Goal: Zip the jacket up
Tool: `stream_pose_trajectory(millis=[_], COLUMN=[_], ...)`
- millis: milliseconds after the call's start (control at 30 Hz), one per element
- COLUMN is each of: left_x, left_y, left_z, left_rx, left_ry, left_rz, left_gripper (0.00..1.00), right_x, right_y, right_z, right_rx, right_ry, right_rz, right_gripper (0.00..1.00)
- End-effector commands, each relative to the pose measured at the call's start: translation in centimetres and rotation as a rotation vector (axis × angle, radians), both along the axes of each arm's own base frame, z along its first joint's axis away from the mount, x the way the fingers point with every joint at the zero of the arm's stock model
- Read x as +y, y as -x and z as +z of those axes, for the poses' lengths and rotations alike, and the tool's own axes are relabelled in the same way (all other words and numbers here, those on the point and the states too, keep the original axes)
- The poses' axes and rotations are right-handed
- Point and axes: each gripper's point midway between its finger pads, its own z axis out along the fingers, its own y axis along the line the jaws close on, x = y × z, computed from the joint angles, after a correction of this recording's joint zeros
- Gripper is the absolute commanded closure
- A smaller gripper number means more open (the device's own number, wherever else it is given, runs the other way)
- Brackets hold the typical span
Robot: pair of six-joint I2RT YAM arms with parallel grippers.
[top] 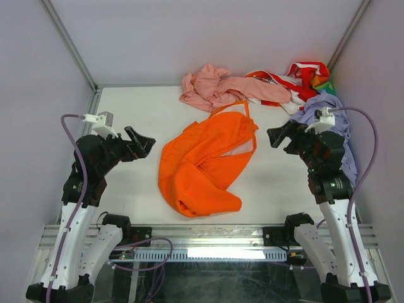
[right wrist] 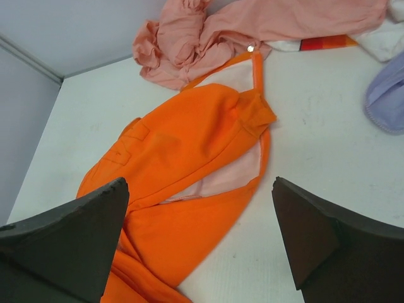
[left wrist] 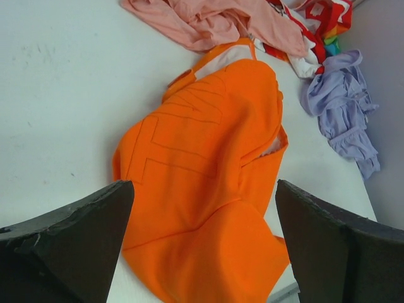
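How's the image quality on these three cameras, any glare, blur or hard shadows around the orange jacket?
Top external: soft, even light, the jacket sharp with only faint shadows at its folds, and one bright strip glaring near the bottom. Left wrist: jacket in focus, the left gripper dark and slightly soft in the foreground. Right wrist: much the same, the right gripper dark, no glare.

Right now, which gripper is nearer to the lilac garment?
Right. The right gripper hovers just beside the lilac garment; the left gripper is beyond the orange jacket, far from it.
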Motion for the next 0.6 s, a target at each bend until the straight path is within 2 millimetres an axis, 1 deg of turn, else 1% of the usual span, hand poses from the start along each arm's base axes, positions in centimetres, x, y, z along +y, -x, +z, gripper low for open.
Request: stream_pose_trajectory(millis=[0, 133, 267, 367, 400, 433, 467, 500, 533, 567], left_x=[-1.9, -3.1, -4.0, -5.2, -5.5, -5.8, -6.0, -6.2, -6.3, -6.5], left_y=[-0.4, -1.1, -2.2, -2.1, -2.1, -2.0, -1.9, -1.7, -1.6, -1.5], left_z=[-0.2, -1.9, -5.5, -7.1, -7.5, -8.0, -8.5, -9.1, -9.8, -10.5], left_rx=[0.061, 0.158, 0.28, 0.347, 0.355, 0.365, 0.38, 0.398, 0.42, 0.439], left_ry=[0.056, 0.086, 0.114, 0.146, 0.145, 0.142, 0.139, 0.14, 0.14, 0.141], left_rz=[-0.082, -0.134, -0.162, -0.198, -0.199, -0.196, -0.194, -0.192, -0.191, -0.192], left_gripper=[0.01, 0.01, 0.01, 0.01, 0.01, 0.01, 0.01, 0.01, 0.01, 0.01], right_x=[3.2, 5.2, 5.7, 6.5, 6.5, 6.5, 6.5, 6.6, 6.9, 7.1], right_y=[-1.6, -3.1, -5.7, -8.2, -9.3, -10.5, -11.6, -12.6, -13.7, -14.6], right_z=[-1.0, -4.0, -6.2, -8.0, -8.8, -9.1, -10.5, -10.6, -12.2, -13.2], right_rx=[0.026, 0.17, 0.241, 0.317, 0.34, 0.351, 0.388, 0.393, 0.434, 0.456], right_ry=[-0.091, -0.132, -0.128, -0.099, -0.07, -0.04, -0.016, -0.007, 0.009, 0.026], right_rz=[0.132, 0.217, 0.208, 0.207, 0.184, 0.162, 0.137, 0.123, 0.121, 0.121], right_gripper=[0.0, 0.01, 0.0, 0.0, 0.0, 0.01, 0.0, 0.0, 0.01, 0.01])
